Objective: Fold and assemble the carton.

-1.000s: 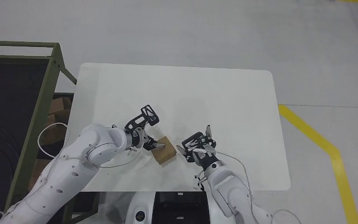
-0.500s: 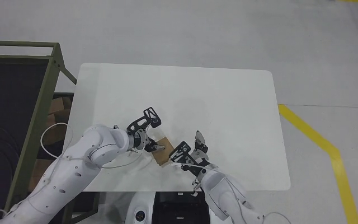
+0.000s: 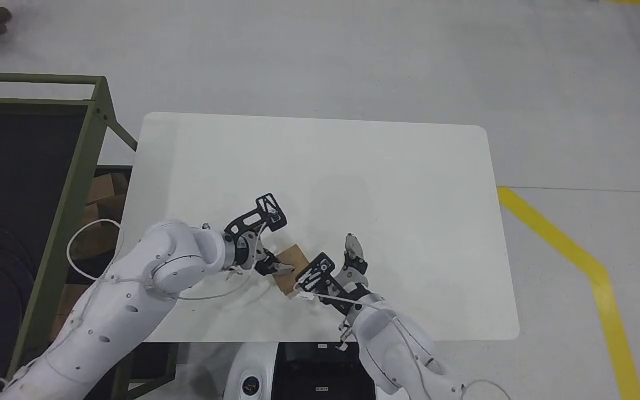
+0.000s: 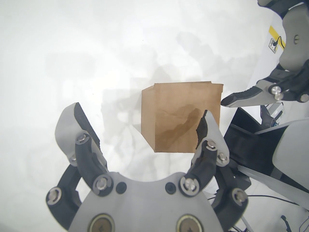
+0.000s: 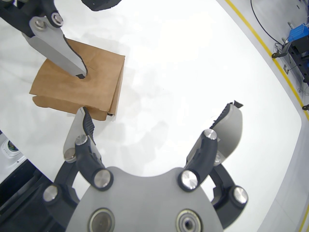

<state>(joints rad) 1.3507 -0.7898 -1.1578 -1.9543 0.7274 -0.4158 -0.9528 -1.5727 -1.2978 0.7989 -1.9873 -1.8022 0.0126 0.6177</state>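
A small brown carton (image 3: 291, 270) lies near the front edge of the white table (image 3: 400, 180), with its flaps folded over the top. My left gripper (image 3: 274, 240) is open, and one finger (image 5: 70, 59) presses down on the carton's top (image 5: 96, 73). In the left wrist view the carton (image 4: 178, 112) sits off to one side of the left gripper (image 4: 141, 108), under that finger (image 4: 205, 126). My right gripper (image 5: 157, 109) is open beside the carton, one fingertip (image 5: 84, 119) touching its near edge. The right gripper (image 3: 335, 258) is just right of the carton in the top view.
A green-framed cart (image 3: 70, 150) holding flat cardboard (image 3: 100, 210) stands off the table's left side. The carton is close to the table's front edge. A yellow floor line (image 3: 560, 245) runs to the right. The table's far half is bare white surface.
My right gripper has turned and moved left, up against the carton. The left gripper stays on the carton, which has barely shifted.
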